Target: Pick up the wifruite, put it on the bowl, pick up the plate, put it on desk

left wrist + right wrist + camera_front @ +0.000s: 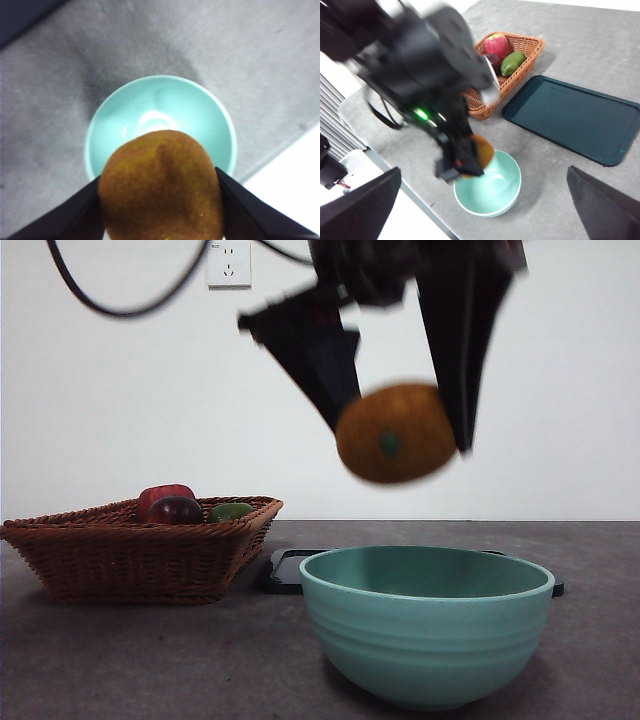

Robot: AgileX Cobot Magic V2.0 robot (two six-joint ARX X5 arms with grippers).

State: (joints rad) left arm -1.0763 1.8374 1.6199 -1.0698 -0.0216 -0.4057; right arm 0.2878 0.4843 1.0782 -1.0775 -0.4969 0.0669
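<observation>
The left gripper (400,425), jaws clamped on the wifruite (396,433), hung above the bowl (427,625), release pending; the right gripper (485,210) waited, jaws apart, plate (575,117) untouched.

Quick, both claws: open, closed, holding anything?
Left claw: closed on the wifruite, above the bowl.
Right claw: open, holding nothing.

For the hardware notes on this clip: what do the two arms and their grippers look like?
Both grippers have two flat black jaws that taper to a point. The left gripper hangs from a bulky black arm that carries a small green indicator light and a pale panel. A black cable loops behind it. Of the right gripper, only the two black jaw tips show.
</observation>
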